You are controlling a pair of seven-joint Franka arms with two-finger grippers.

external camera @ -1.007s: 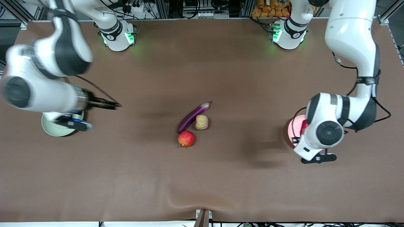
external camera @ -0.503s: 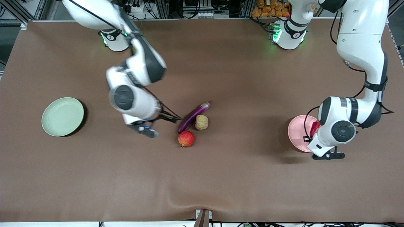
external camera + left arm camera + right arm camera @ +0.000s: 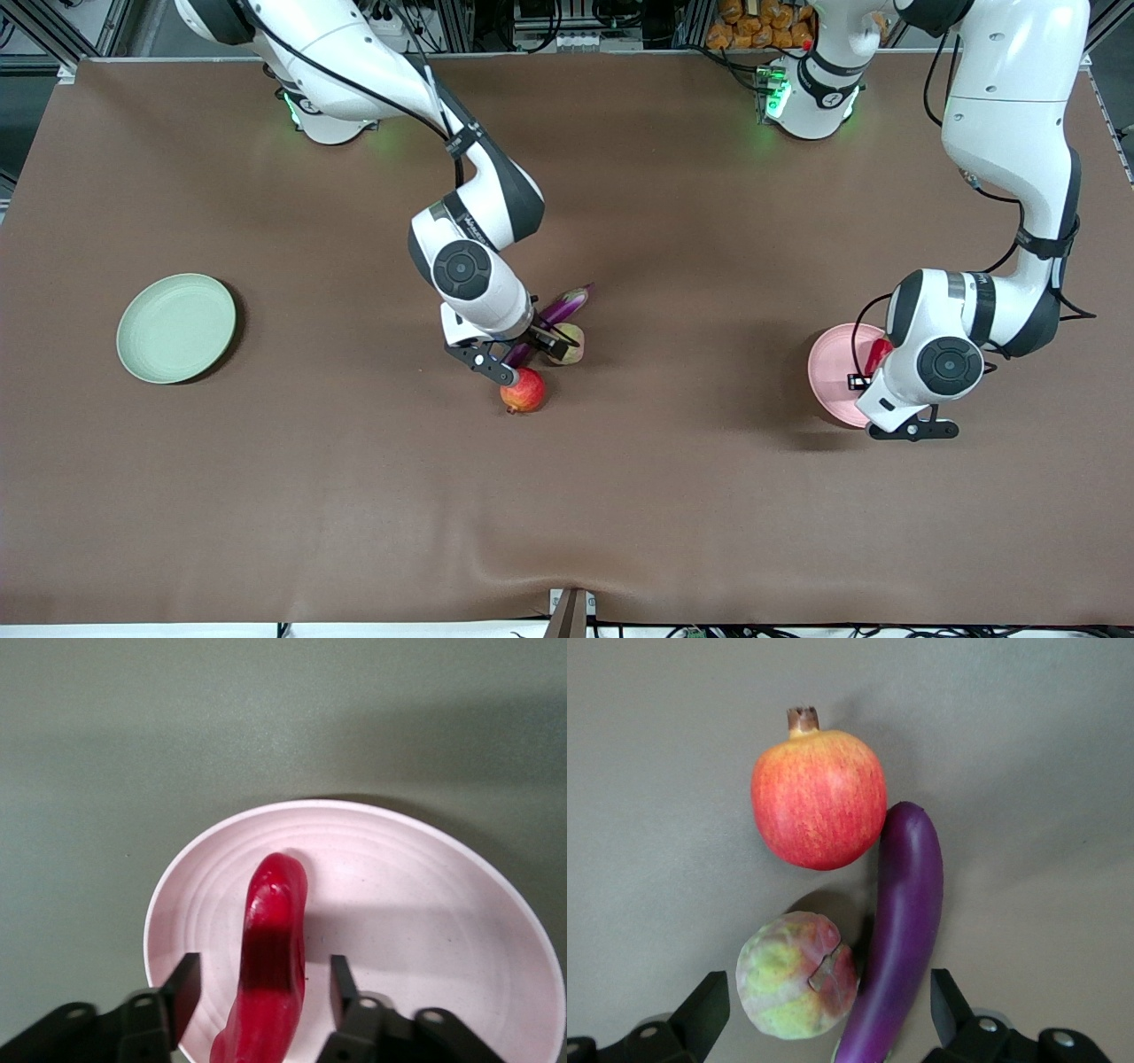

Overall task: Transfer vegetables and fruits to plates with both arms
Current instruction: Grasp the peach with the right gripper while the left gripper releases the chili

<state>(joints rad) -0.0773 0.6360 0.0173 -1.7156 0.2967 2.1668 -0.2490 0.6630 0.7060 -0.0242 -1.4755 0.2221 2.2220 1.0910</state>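
The purple eggplant (image 3: pixel 567 307), the pale peach (image 3: pixel 572 347) and the red-orange pomegranate (image 3: pixel 524 391) lie together mid-table. My right gripper (image 3: pixel 532 342) is open just over the eggplant and the peach. In the right wrist view its jaws (image 3: pixel 826 997) stand wide on either side of the peach (image 3: pixel 796 976) and the eggplant (image 3: pixel 905 921), with the pomegranate (image 3: pixel 819 797) past them. My left gripper (image 3: pixel 263 983) is open and straddles the red chili pepper (image 3: pixel 270 966), which lies on the pink plate (image 3: pixel 425 904). The chili (image 3: pixel 878 356) and the pink plate (image 3: pixel 829 372) show partly under the left arm. The green plate (image 3: pixel 175 328) is empty.
The brown mat (image 3: pixel 354 496) covers the whole table. The arm bases (image 3: pixel 330 111) stand along the edge farthest from the front camera, with cables and orange items by them. A small grey-tan bracket (image 3: pixel 569 613) sits at the nearest edge.
My right arm has swung from over the green plate to the middle, over the eggplant and peach. My left arm has shifted slightly over the pink plate, uncovering the chili.
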